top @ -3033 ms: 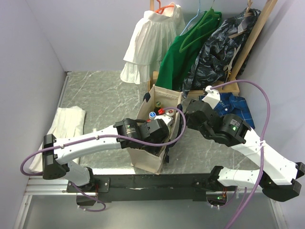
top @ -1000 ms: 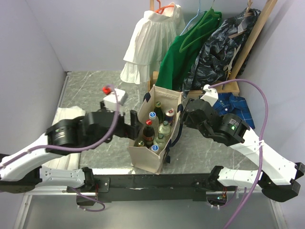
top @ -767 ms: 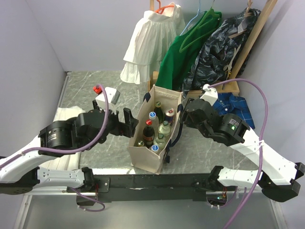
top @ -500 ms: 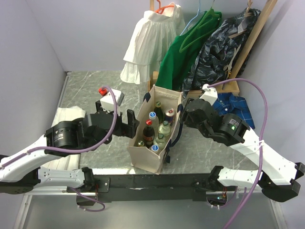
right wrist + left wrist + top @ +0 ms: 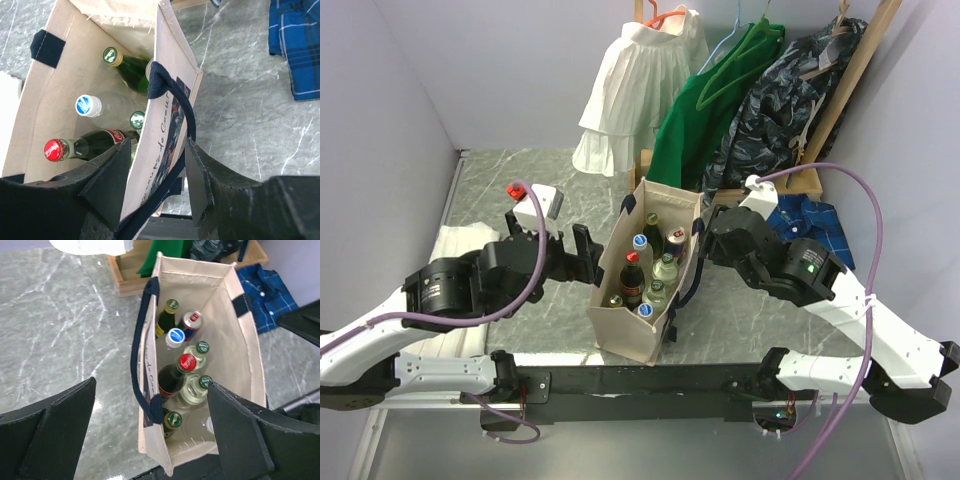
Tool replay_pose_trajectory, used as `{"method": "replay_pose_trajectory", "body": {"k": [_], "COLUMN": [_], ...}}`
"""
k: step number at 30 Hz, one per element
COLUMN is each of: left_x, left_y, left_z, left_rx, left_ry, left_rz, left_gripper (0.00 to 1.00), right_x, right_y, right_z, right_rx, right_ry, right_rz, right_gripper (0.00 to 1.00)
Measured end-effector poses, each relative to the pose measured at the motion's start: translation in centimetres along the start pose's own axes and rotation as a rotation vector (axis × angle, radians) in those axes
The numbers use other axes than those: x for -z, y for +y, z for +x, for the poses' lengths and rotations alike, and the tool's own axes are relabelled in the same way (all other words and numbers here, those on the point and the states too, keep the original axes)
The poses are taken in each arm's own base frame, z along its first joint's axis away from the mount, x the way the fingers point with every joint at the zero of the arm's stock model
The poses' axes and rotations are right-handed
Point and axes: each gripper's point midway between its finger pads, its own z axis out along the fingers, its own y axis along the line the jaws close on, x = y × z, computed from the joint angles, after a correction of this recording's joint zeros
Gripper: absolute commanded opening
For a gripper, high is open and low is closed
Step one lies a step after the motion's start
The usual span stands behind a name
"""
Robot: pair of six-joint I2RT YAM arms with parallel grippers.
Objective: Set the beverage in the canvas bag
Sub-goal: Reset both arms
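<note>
While standing just off the left wall of the canvas bag [image 5: 630,335], shows the left gripper [image 5: 582,252] spread wide with nothing in it. Likely held off so as not to snag the navy strap [image 5: 136,355].

On the right wall, finds the right gripper [image 5: 157,162] astride rim and strap, one finger inside the bag and one outside, jaws partway apart. Can't tell whether pinching the canvas or only bracketing it. Probably there to steady the wall and hold the mouth open for loading.

Puts the bag upright near the near edge of the table [image 5: 520,175], about mid-width, between the two arms.

Holds the beverages [image 5: 640,275] standing caps-up inside:
- toward the far end, a green glass bottle [image 5: 170,307] and a can [image 5: 191,319]
- mid-bag, a blue-capped bottle [image 5: 175,337] and a red-capped cola bottle [image 5: 186,362]
- along the right wall, clear green-capped bottles [image 5: 202,347]
- more at the near end, too crowded to count surely

None spotted outside the bag, so reads as loading done or nearly so.

Elsewhere: white folded cloth [image 5: 460,248] by the left edge, clothes rack [image 5: 720,100] at the far edge, blue plaid shirt [image 5: 815,225] toward the right edge.
</note>
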Motion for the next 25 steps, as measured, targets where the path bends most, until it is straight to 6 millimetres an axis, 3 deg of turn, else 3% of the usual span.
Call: {"method": "replay_pose_trajectory", "body": {"k": [15,25], "left_x": [-1.5,-0.8], "left_y": [3.6,5.2], "left_z": [1.9,1.3], "left_rx": [-0.011,0.026], "left_ry": [-0.045,-0.098], "left_rz": [-0.216,-0.260], "left_gripper": [0.96,0.96], "right_x": [2.2,1.9], "right_y": [-1.4,-1.8], "right_z": [-2.4,-2.1], "right_rx": [0.026,0.072], "right_ry": [-0.130,-0.148], "right_rz": [-0.083,-0.083], "right_gripper": [0.57,0.58]}}
